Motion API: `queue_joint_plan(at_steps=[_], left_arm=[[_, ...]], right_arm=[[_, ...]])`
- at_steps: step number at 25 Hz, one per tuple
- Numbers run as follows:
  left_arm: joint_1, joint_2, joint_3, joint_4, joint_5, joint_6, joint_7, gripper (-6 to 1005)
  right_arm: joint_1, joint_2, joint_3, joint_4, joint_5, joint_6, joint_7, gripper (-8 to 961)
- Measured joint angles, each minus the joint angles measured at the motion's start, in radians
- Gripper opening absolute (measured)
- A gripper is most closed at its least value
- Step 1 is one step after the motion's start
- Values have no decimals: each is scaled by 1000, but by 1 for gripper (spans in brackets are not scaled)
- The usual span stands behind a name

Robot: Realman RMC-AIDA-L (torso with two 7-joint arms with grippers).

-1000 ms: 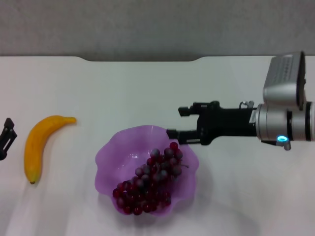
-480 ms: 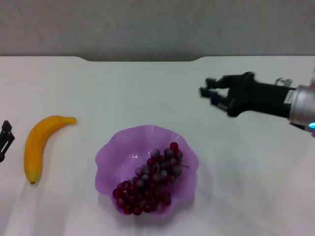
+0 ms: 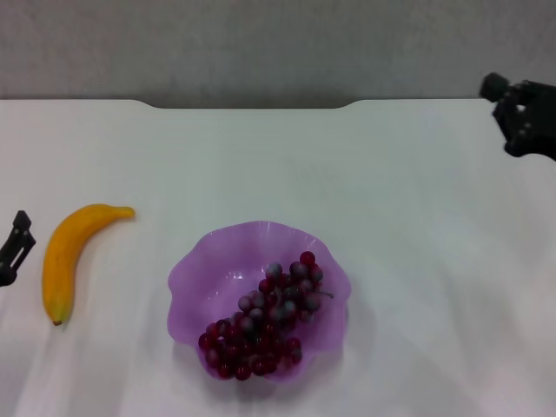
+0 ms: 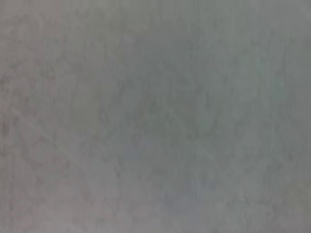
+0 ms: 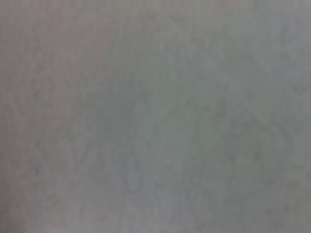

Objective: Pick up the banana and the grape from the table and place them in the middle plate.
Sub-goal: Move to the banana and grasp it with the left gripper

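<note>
The grape [image 3: 263, 323], a bunch of dark red-purple grapes, lies inside the middle plate [image 3: 208, 261], a translucent purple dish with a wavy rim, at the table's front centre. The banana [image 3: 68, 254] lies on the table to the left of the plate, apart from it. My right gripper [image 3: 506, 115] is nearly closed and empty, high at the far right edge of the head view, well away from the plate. My left gripper [image 3: 16, 246] shows only as a dark tip at the left edge, just left of the banana. Both wrist views show only a plain grey surface.
The white table [image 3: 408, 261] spreads around the plate. Its far edge runs along a grey wall at the back.
My right gripper has pulled back from above the plate's far right rim, up and to the right edge of the view, empty. The grape stays in the plate. The banana has not moved.
</note>
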Motion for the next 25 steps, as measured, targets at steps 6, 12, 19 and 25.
queue_joint_plan(at_steps=[6, 12, 19, 25], left_arm=[[-1, 5, 1, 7, 0, 76, -78, 892], [-8, 5, 12, 10, 6, 79, -104, 893], [-85, 5, 89, 10, 12, -20, -158, 887], [-135, 5, 115, 11, 12, -76, -167, 889]], right_arm=[[-67, 1, -51, -4, 174, 2, -154, -2], [-105, -1, -123, 4, 240, -1, -215, 0], [-97, -7, -247, 46, 220, 6, -234, 0], [-26, -9, -290, 132, 135, 11, -267, 0]])
